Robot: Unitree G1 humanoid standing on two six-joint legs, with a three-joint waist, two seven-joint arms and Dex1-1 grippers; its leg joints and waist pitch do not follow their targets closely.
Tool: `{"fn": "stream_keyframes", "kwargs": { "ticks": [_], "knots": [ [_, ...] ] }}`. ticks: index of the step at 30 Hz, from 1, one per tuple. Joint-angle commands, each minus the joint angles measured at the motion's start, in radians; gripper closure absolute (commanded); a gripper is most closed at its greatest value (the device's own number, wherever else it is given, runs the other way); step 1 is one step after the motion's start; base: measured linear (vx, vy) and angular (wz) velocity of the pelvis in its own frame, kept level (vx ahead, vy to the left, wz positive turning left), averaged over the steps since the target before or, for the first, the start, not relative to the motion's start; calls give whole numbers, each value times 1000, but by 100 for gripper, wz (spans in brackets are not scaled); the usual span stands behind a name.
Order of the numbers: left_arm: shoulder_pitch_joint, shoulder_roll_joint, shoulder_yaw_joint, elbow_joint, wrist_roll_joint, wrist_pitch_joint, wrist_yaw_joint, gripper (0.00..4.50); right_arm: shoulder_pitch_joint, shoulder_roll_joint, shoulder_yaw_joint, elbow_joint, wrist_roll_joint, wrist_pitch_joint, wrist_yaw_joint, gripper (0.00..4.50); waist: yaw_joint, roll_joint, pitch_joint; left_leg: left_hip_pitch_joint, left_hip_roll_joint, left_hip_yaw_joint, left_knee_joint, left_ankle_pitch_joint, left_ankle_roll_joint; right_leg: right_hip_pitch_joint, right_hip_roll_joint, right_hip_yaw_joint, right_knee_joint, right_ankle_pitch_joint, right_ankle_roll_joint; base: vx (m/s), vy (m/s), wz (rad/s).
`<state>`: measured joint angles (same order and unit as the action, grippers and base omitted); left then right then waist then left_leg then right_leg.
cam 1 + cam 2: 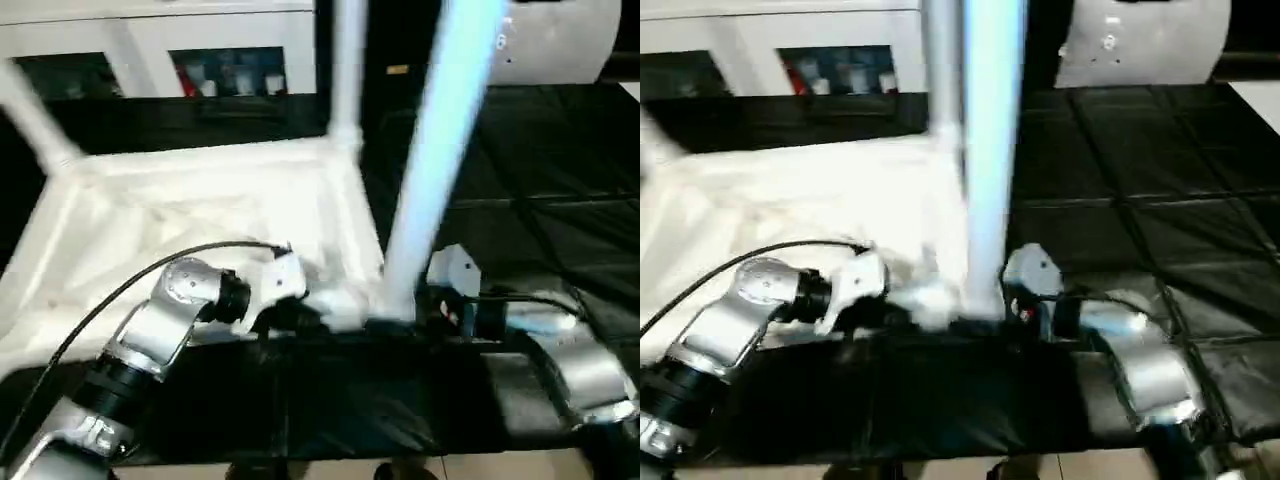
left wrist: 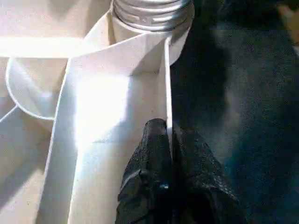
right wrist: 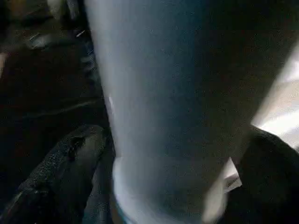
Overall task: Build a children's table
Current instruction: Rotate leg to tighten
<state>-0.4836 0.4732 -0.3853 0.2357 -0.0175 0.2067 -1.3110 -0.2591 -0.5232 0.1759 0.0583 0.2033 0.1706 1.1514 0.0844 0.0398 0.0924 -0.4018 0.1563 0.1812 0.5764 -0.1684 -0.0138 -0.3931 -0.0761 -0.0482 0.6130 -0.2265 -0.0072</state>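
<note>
The tabletop [image 1: 200,230] lies upside down, its rim pinched in the closed left gripper [image 2: 169,140]; the near leg [image 1: 435,170] stands between the right gripper's [image 3: 163,186] spread fingers; seating it seems underway; next, probably twisting it tight.

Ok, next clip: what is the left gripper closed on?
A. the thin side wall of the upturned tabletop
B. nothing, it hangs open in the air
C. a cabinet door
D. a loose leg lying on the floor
A. In the left wrist view the left gripper has its two black fingers pinched on either side of the thin white rim wall of the tabletop, near the corner socket that holds a leg.
</note>
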Motion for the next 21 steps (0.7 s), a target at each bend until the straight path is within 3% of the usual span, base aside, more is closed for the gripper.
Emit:
{"fn": "stream_keyframes", "kwargs": {
  "ticks": [1,5,14,21],
  "knots": [
    [-6,15,-54,32,16,-28,-71,450,-13,-12,21,13,12,-16,61,4,-6,-13,-53,34,84,-25,-66,-191,111,36,-80,47,-73,-118,-266,0,0,0],
    [-40,21,-60,85,19,-76,-119,450,-44,-34,44,53,21,-29,156,33,0,-20,-53,35,86,-26,-71,-208,75,35,-84,50,-71,-116,-263,0,0,0],
    [-69,22,-74,138,20,-128,-147,450,-84,-30,68,119,19,-54,207,104,4,-30,-54,31,83,-23,-63,-166,97,38,-89,50,-67,-76,-277,0,0,0],
    [-81,21,-76,172,22,-155,-150,450,-95,-32,86,143,22,-62,234,161,6,-27,-52,31,85,-24,-65,-171,100,36,-86,47,-66,-83,-280,0,0,0]
  ]
}}
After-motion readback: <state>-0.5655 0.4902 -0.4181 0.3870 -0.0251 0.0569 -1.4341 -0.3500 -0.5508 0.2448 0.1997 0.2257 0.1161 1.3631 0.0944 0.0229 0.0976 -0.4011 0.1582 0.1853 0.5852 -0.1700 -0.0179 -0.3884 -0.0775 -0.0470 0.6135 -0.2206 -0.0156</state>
